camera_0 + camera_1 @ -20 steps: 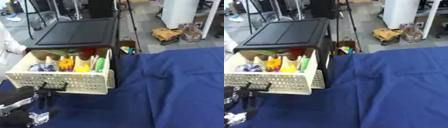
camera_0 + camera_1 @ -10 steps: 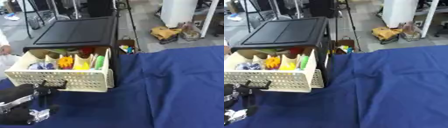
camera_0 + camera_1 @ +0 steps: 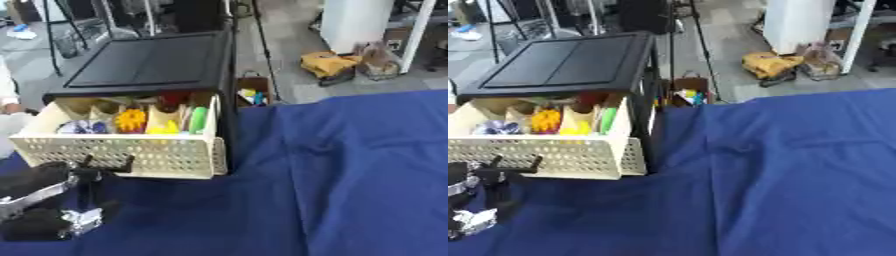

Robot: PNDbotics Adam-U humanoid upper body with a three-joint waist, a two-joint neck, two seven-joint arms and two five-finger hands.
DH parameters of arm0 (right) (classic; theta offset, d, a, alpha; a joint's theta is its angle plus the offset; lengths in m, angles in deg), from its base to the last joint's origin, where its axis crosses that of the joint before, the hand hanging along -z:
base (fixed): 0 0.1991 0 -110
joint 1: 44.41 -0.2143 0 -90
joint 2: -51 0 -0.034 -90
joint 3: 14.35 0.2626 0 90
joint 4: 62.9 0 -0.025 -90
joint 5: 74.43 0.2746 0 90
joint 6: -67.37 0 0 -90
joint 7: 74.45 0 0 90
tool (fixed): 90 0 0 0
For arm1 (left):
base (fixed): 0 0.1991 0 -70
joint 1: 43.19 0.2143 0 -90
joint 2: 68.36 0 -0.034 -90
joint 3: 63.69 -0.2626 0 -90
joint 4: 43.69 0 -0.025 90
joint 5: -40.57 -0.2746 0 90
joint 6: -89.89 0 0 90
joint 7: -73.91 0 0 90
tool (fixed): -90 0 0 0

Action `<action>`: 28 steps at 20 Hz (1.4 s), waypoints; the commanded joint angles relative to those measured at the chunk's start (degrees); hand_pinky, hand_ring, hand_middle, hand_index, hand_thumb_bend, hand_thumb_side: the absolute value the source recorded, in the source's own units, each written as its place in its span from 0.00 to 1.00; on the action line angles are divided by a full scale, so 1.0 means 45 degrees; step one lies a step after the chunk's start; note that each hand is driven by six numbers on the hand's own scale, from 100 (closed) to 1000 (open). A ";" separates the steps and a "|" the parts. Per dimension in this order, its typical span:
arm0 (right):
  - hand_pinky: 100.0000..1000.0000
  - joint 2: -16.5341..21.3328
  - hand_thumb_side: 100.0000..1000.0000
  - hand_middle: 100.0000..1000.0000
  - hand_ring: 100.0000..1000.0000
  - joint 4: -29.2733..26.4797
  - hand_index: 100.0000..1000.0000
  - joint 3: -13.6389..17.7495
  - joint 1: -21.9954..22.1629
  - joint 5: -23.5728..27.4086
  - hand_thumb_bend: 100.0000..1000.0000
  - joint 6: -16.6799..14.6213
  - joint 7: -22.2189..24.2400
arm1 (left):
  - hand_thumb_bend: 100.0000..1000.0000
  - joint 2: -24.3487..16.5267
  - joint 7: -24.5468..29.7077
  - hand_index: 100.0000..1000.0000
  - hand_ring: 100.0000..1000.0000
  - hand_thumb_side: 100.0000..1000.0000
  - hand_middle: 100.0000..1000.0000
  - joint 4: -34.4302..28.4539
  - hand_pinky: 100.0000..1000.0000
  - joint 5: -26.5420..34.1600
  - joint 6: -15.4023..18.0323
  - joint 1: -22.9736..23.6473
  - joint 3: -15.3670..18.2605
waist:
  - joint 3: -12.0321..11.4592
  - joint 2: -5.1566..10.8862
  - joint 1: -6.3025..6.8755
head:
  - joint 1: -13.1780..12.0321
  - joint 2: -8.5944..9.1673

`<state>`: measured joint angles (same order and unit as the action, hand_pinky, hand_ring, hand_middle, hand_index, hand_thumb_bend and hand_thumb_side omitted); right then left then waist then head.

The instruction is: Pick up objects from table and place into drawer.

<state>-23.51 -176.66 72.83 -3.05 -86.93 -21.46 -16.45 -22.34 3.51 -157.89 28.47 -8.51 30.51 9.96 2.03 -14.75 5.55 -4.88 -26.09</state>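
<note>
Pushing the filled drawer [image 3: 131, 150] shut looks like the step: the left hand [image 3: 48, 200], fingers relaxed and empty just before its front, should press squarely at the middle; no objects remain on the blue bench [image 3: 350, 175].

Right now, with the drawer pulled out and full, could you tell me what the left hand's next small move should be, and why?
Probably push the drawer shut: the blue cloth shows no loose objects, and the left hand sits just before the drawer's perforated front.
</note>
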 commanded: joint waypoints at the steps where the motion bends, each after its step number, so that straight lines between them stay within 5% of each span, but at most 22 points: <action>1: 0.62 0.0116 0.80 0.53 0.66 -0.0184 0.67 0.0075 -0.0266 -0.0039 0.22 0.0030 -0.0015 | 0.24 -0.0252 -0.0028 0.90 0.47 1.00 0.65 -0.0087 0.14 0.0078 -0.0164 -0.0233 0.0327 | 0.0019 0.0169 -0.0018 | -0.0060 0.0177; 28: 0.62 0.0085 0.80 0.53 0.65 -0.0184 0.67 0.0056 -0.0353 0.0021 0.23 0.0044 0.0058 | 0.25 -0.0044 -0.0119 0.90 0.47 1.00 0.65 0.0457 0.14 0.0263 -0.0953 -0.0685 0.0643 | 0.0236 -0.0146 0.0139 | -0.0234 0.0555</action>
<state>-23.93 -176.66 72.83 -3.37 -86.91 -21.28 -16.39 -21.29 3.21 -156.14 29.45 -12.58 28.10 11.58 3.13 -16.27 6.28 -5.74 -24.38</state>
